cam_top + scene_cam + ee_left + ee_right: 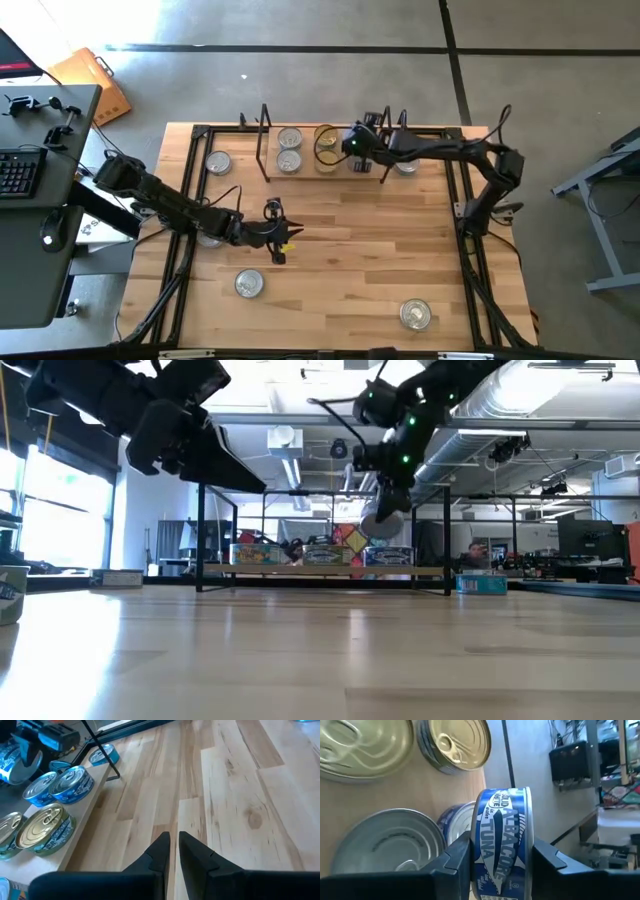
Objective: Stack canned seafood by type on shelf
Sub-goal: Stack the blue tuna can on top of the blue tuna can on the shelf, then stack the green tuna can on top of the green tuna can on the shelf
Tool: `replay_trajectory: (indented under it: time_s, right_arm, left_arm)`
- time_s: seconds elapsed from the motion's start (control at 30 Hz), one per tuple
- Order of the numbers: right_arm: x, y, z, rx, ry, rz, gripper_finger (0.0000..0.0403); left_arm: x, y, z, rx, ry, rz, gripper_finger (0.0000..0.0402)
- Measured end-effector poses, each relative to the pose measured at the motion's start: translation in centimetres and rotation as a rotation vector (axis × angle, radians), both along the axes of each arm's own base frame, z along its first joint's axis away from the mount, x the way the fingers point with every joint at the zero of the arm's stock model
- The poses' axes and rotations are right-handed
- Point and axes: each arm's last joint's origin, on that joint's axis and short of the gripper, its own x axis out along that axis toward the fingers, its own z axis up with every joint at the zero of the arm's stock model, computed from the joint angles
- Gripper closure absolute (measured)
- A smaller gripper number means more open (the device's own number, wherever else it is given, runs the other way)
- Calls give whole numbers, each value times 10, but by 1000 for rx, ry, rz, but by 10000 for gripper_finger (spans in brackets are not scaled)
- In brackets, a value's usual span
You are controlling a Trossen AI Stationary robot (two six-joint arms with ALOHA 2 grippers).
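Clamped right between the right gripper (497,865) fingers is a blue tuna tin (502,840), held on edge so the label faces out, and it hangs just above the shelf (335,172) at the far side of the table (380,250). Below it sit more tins on the board: a gold-topped one (460,742), and a silver-topped one (385,845) close by. From above, the right gripper (358,143) is over the right part of the shelf, next to the gold tin (326,145). Down on the near side, the left gripper (275,232) hovers over bare wood with its fingers (161,851) nearly together and nothing between them. Loose tins wait on the table, one near the front left (249,284) and one at the front right (415,315). These tins look stiff and fairly dense, with slick metal walls, so a squeeze across the flat ends, as here, seems the safe hold; it will need turning flat before it can sit on a matching tin.
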Motion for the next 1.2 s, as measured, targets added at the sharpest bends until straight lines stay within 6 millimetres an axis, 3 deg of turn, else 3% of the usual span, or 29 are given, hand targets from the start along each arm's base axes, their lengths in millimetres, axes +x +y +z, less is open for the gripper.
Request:
replay_trajectory:
  time_s: [0.23,0.37,0.43,0.7,1.03,1.2]
  right_arm:
    - [5,-14,-25,-10,123,25,285]
    - [7,-15,-30,-20,141,14,285]
    - [7,-15,-30,-21,141,13,280]
    - [7,-14,-29,-26,139,2,195]
    - [7,-9,-30,-23,174,28,187]
    - [5,5,-10,-73,124,31,186]
  left_arm:
    - [0,0,1,6,-7,-3,371]
    - [0,0,1,5,-9,-3,371]
    - [0,0,1,5,-9,-3,371]
    - [0,0,1,4,-9,-3,371]
    - [0,0,1,1,-9,-2,371]
    - [0,0,1,2,-9,-2,371]
